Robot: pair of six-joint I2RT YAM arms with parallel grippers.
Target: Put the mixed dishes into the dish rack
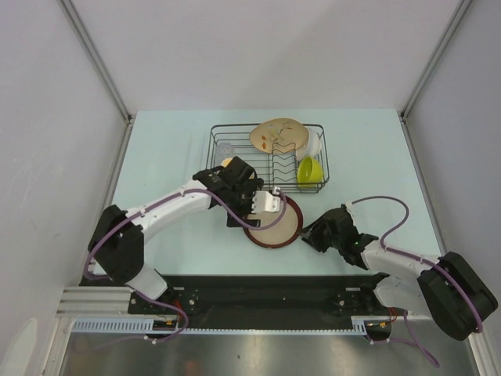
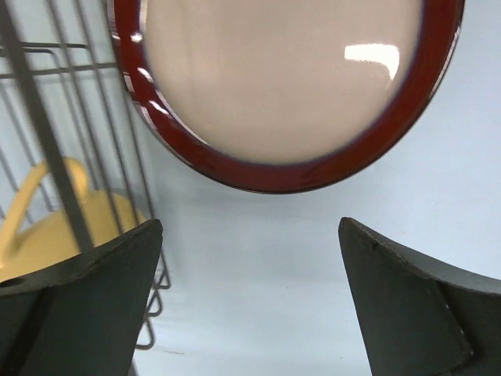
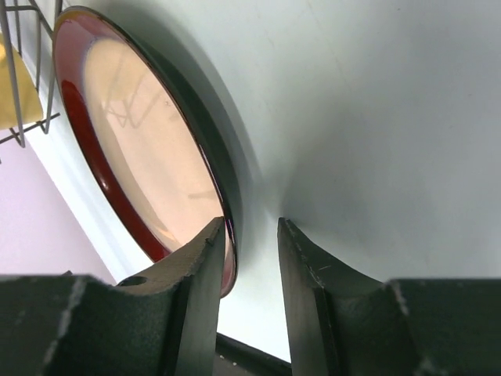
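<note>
- Loading is judged mostly done. Five dishes are seen inside the dish rack (image 1: 235, 126): the leaf-pattern plate (image 1: 278, 135), the small white bowl (image 1: 314, 142), the lime-green bowl (image 1: 310, 171), the clear drinking glass (image 1: 227, 147) and the yellow-orange mug (image 1: 227, 163).
- One dish is not yet loaded: the dark-rimmed plate (image 1: 272, 227), which lies on the table (image 1: 156, 149) just outside the rack's near side, between the two claws.
- The left claw (image 1: 270, 202) is spread wide with nothing between its fingers. The plate's rim is seen just ahead of it, and the mug is seen ahead and to its left, behind the rack wires.
- The right claw (image 1: 313, 233) is drawn nearly together but is not clamped. A narrow gap is kept, and the plate's rim sits at the mouth of that gap against the inner face of one finger (image 3: 196, 313), with bare table showing beside the other.
- Whether that edge of the plate is raised off the table cannot be told.
- The rack's near wall stands just beyond the plate and would have to be cleared.
- The far right of the rack is taken up by the leaf-pattern plate and both bowls, so a free slot among the middle prongs is judged the likely place.
- The left claw hangs over the plate's far edge and may be in the way of a lift.
</note>
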